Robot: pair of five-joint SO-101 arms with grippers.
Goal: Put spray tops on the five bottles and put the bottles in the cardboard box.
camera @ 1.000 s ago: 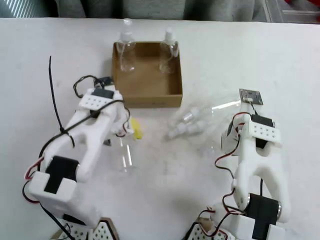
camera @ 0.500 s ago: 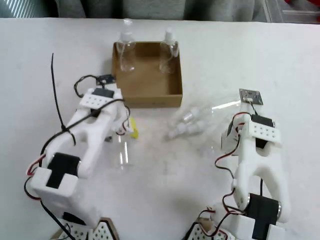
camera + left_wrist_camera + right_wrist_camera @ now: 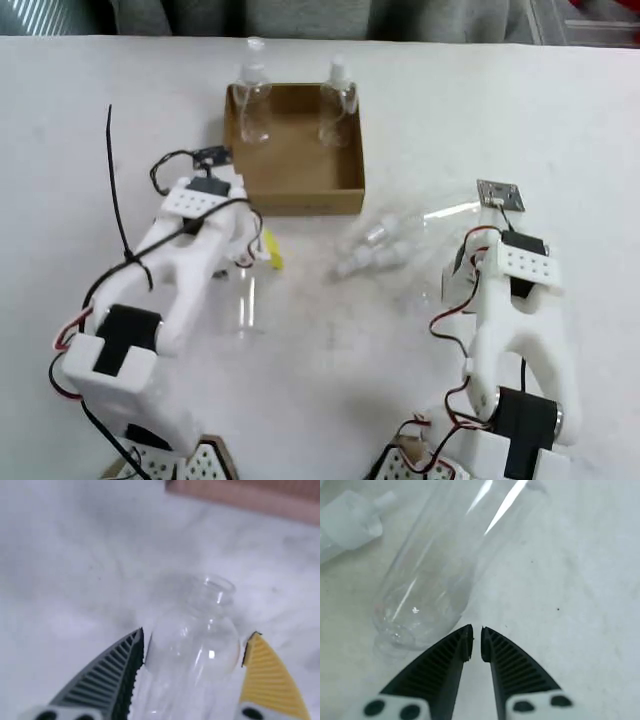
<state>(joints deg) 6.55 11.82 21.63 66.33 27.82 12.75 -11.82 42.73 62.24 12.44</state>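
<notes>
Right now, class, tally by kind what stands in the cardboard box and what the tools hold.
Bottles with spray tops, in the cardboard box: 2
Open bottle, in the left tool: 1
Total: 3

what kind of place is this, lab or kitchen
Probably a robotics test bench: a left arm and right arm with loose wiring at a white table, a cardboard box, and a clear bottle in the left gripper.

Cardboard box (image 3: 293, 150): two capped bottles (image 3: 252, 100) at far wall, near floor free. Spray tops (image 3: 372, 250), lying bottle (image 3: 435, 570) crowd worktop (image 3: 340, 340) between box and right tool (image 3: 476, 630), jaws closed. Left tool (image 3: 196, 634) clamped on uncapped bottle (image 3: 190, 652). Bare worktop nearside centre.
</notes>
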